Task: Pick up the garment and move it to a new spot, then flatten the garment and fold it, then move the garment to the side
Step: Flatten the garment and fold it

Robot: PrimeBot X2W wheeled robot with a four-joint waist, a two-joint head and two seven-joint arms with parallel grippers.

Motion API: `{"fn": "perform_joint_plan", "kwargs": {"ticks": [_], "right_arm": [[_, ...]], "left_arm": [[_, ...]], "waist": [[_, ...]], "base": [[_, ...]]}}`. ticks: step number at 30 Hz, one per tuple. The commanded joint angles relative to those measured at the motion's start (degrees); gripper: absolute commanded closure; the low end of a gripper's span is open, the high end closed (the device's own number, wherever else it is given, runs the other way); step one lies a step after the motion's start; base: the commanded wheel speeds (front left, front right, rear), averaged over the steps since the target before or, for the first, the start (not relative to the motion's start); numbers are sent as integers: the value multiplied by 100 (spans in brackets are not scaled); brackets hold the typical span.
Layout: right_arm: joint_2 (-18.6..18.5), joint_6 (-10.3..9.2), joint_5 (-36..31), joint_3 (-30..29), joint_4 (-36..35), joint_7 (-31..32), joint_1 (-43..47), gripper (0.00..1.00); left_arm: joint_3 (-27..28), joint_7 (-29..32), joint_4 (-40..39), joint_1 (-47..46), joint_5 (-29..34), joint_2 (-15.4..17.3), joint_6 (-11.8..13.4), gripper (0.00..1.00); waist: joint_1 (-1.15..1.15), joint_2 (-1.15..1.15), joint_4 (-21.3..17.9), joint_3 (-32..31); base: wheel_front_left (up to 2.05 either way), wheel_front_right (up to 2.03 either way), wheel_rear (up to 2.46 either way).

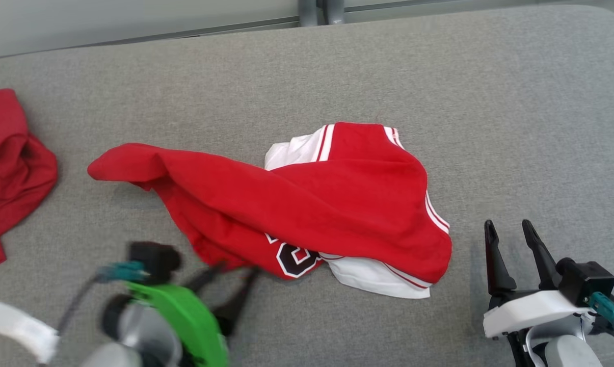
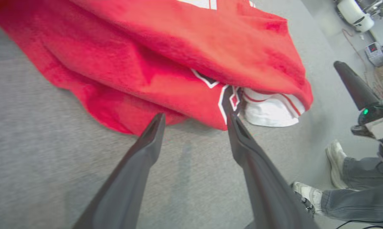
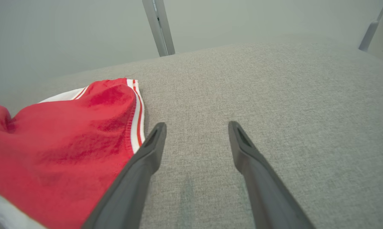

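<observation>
Garment [image 1: 307, 204] crumpled — nothing held

It is bunched up on the gray pad [image 1: 490, 102]. The left gripper [image 2: 195, 117] and right gripper [image 1: 508, 227] are spread apart, empty. Soft, floppy cloth is expected — best grabbed by a striped edge.

Head view looks down on garment [image 1: 337, 204]; both wrist views low, close, share it.
</observation>
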Motion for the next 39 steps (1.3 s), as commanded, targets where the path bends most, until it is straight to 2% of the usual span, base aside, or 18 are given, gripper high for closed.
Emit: {"fn": "perform_joint_plan", "kwargs": {"ticks": [1,5,14,19,23,24,25,26,29,32,35,37,39], "right_arm": [[-19,0,-56,22,-33,-18,-128,0],[-19,0,-70,119,-30,-18,-267,0],[-19,0,77,155,-59,-18,-326,0],[-18,0,178,165,-64,-18,-287,0],[-18,0,264,196,-49,-18,-246,0],[-18,0,284,189,-43,-18,-230,0],[-18,0,317,178,-35,-18,-220,0],[-18,0,322,177,-24,-18,-217,0],[-16,0,358,193,0,-18,-199,0],[-18,0,389,195,6,-18,-177,0],[-17,0,410,216,13,-18,-203,0],[-17,0,438,284,8,-18,-313,0],[-19,0,463,334,-7,-18,-345,0]], "left_arm": [[-187,105,-114,74,-53,-181,-79,0],[-729,421,63,-164,-6,-656,-192,0],[-1065,362,1370,-732,110,-1552,-297,0],[-1070,268,1758,-901,230,-1685,-223,0],[-1117,197,1969,-946,179,-1776,-366,0],[-1116,160,1963,-942,151,-1819,-393,29],[-1110,145,1961,-934,136,-1839,-418,93],[-1155,155,1936,-946,161,-1827,-461,100],[-1269,185,1634,-963,242,-1798,-601,100],[-1343,328,1045,-846,65,-1841,-651,100],[-1505,527,386,-783,22,-1919,-576,100],[-1658,699,59,-768,2,-2082,-393,100],[-1710,706,160,-833,126,-2190,-260,100]], "waist": [[0,36,79,101],[0,36,33,218],[0,36,-397,411],[0,36,-629,453],[0,36,-807,462],[0,36,-829,458],[0,36,-847,450],[0,36,-862,438],[0,36,-888,382],[0,36,-901,321],[0,36,-915,318],[0,36,-968,391],[0,36,-1029,449]], "base": [[0,0,0],[0,0,0],[0,0,0],[0,0,0],[0,0,0],[0,0,0],[0,0,0],[0,0,0],[0,0,0],[0,0,0],[0,0,0],[0,0,0],[0,0,0]]}}
